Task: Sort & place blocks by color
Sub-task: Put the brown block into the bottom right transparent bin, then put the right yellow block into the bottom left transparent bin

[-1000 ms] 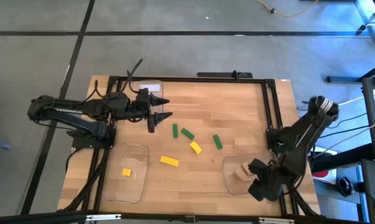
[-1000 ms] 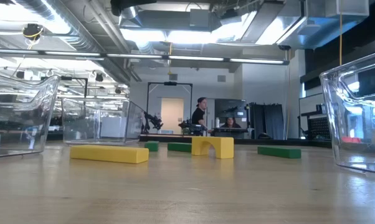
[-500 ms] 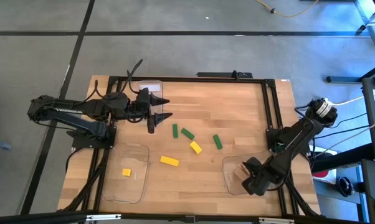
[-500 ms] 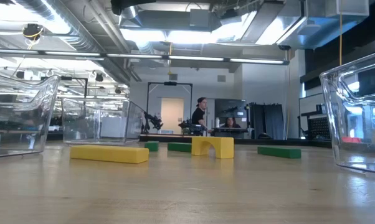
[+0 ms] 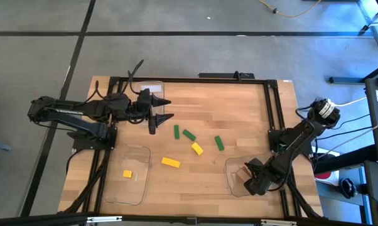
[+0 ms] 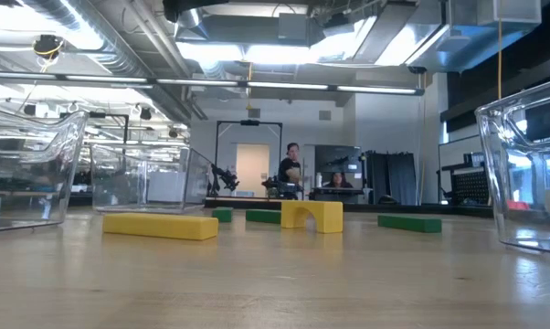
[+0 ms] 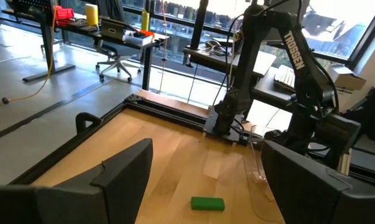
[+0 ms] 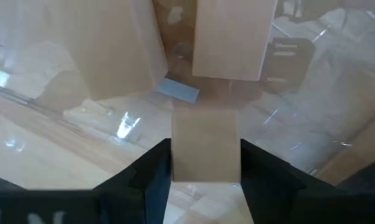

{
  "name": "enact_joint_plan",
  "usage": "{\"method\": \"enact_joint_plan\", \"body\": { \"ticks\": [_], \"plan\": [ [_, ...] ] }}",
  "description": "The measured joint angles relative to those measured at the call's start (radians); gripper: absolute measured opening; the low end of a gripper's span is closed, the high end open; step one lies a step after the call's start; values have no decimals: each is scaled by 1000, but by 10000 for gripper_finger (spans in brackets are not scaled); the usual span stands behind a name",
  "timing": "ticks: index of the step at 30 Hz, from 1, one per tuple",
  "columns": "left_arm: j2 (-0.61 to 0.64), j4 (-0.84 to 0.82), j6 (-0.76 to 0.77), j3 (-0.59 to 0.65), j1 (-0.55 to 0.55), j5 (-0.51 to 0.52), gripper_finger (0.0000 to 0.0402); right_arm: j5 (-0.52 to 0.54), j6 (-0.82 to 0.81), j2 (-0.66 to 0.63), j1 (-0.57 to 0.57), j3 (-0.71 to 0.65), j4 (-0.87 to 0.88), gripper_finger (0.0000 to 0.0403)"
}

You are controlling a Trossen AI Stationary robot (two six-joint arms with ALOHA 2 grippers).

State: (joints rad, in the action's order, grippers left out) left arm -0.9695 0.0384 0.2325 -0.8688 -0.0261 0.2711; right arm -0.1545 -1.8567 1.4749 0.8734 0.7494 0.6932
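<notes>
Three green blocks point(image 5: 176, 131) point(image 5: 189, 134) point(image 5: 219, 143) and two yellow ones point(image 5: 197, 149) point(image 5: 171, 162) lie flat mid-table. A yellow cube point(image 5: 127, 174) sits in the near-left clear tray point(image 5: 140, 188). Tan blocks point(image 5: 242, 171) lie in the right clear tray point(image 5: 230, 164). My right gripper point(image 5: 252, 182) is over that tray, shut on a tan block point(image 8: 205, 146). My left gripper point(image 5: 154, 116) hangs open near the far-left tray point(image 5: 152, 88); a green block point(image 7: 207, 203) shows between its fingers, farther off. My right gripper pinches a tan block point(image 8: 205, 155) between its two fingers point(image 8: 153, 168), which lie on its two opposite side faces. It comes from above, pointing down into the right tray. Whether the block's lower end rests on the tray floor, I cannot tell.
A dark metal frame point(image 5: 270, 107) borders the table. In the low view the yellow bar point(image 6: 161, 225), the yellow arch block point(image 6: 312, 215) and green bars point(image 6: 409, 222) stand between clear trays point(image 6: 28, 169) point(image 6: 531, 174). People stand far off in the room.
My right gripper was already over the right tray, and the arm has lowered. The loose blocks have not moved.
</notes>
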Motion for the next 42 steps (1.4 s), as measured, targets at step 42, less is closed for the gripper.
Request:
{"method": "enact_joint_plan", "body": {
  "ticks": [42],
  "plan": [
    [97, -3, 150, 0, -1, -124, 292, 519, 1290, -504, -580, 29, -592, 296]
  ]
}}
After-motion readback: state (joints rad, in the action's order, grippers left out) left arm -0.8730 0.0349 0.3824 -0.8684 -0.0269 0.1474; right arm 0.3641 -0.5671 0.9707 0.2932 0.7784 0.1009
